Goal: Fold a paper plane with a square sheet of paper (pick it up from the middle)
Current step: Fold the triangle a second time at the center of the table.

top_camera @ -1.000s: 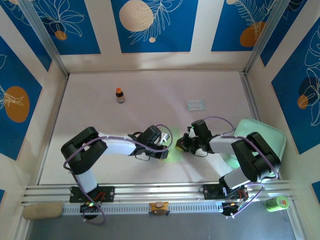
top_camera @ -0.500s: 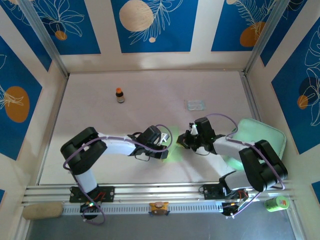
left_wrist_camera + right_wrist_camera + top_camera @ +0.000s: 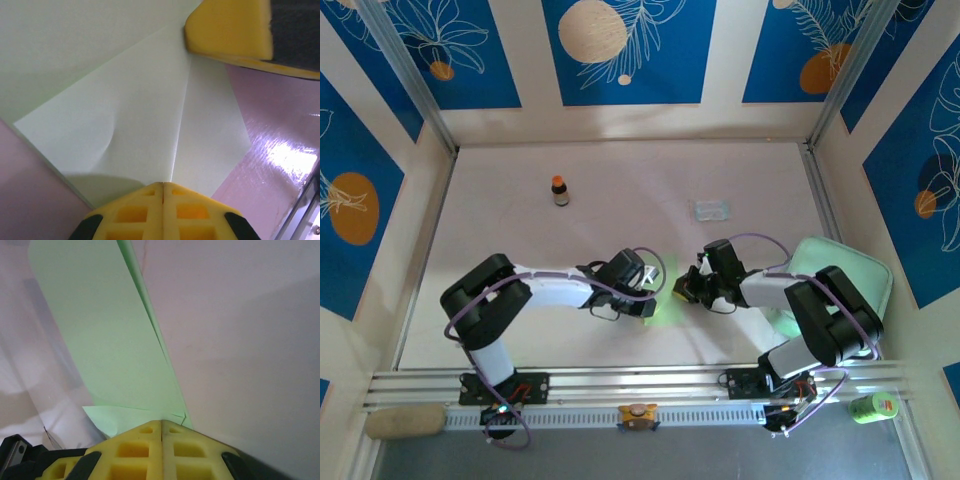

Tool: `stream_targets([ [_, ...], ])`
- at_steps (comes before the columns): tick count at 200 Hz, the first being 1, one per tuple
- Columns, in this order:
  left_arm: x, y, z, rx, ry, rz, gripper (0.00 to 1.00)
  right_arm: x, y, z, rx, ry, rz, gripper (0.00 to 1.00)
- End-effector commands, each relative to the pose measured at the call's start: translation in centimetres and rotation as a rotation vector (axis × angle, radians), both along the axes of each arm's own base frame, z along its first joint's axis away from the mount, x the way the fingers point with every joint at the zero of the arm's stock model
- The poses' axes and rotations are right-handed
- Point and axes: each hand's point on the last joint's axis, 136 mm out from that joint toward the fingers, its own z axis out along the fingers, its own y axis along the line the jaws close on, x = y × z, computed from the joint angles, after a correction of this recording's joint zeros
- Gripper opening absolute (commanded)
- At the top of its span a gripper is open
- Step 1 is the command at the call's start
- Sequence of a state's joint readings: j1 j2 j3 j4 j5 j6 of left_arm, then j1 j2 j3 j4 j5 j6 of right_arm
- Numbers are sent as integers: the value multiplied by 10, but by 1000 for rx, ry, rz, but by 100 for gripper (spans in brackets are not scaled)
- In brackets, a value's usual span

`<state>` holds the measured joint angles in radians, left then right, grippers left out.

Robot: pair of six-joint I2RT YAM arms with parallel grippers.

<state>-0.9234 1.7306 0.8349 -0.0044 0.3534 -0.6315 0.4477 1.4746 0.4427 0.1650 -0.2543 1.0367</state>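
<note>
The left hand (image 3: 656, 293) and the right hand (image 3: 682, 289) meet tip to tip over the middle of the worktop (image 3: 620, 190), with the pale green sheet of paper (image 3: 667, 311) between them. On the left wrist camera the left hand (image 3: 163, 187) is pinched tight on the paper (image 3: 135, 115), which shows a crease running away from the fingertips. A yellow finger (image 3: 230, 27) of the right hand touches the paper's far corner. The right hand (image 3: 161, 424) is likewise clamped on a folded, layered edge of the paper (image 3: 105, 340). A small bottle (image 3: 560, 190) stands well beyond the left hand.
</note>
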Motion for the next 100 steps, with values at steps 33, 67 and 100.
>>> stream_targets([
  [33,16,-30,27,-65,-1,-6,4,-12,-9,-14,-35,47,-7,1],
  [67,15,-32,10,-34,34,-15,4,-13,-10,-16,-39,51,-7,1],
  [100,5,-19,-16,24,67,-11,3,-14,-12,-17,-45,56,-10,1],
])
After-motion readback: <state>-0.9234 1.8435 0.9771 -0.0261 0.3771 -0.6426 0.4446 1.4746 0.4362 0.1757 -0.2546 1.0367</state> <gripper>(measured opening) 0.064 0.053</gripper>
